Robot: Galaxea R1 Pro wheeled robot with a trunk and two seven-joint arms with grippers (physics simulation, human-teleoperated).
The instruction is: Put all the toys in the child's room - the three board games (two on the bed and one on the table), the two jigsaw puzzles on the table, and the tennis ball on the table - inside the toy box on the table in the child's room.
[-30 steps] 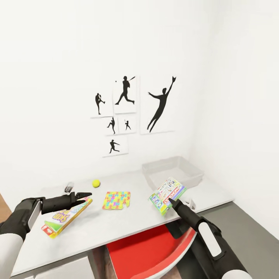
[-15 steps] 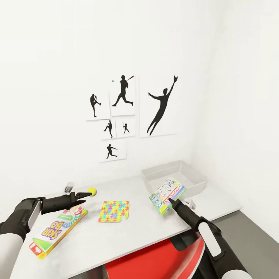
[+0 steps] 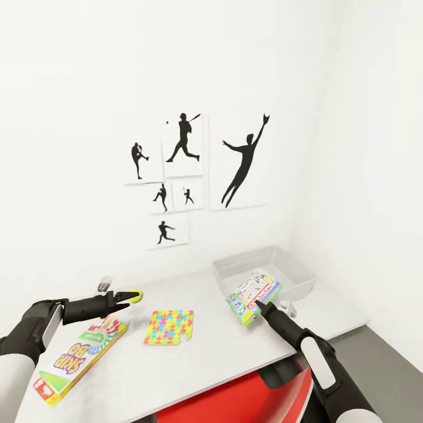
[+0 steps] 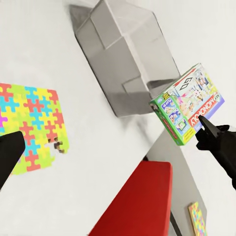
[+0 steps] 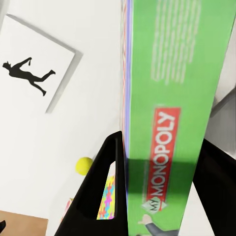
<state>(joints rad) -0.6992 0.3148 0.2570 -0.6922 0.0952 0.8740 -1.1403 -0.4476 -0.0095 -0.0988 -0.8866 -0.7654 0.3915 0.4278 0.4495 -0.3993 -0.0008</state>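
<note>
Right gripper (image 3: 259,305) clamping board game (image 3: 254,296)

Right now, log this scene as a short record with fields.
right gripper: jaws shut on the Monopoly box, held up near the toy box
left gripper: beside the tennis ball, jaw state unclear
on table: Skip-Bo box, jigsaw puzzle
below table edge: red chair
</note>
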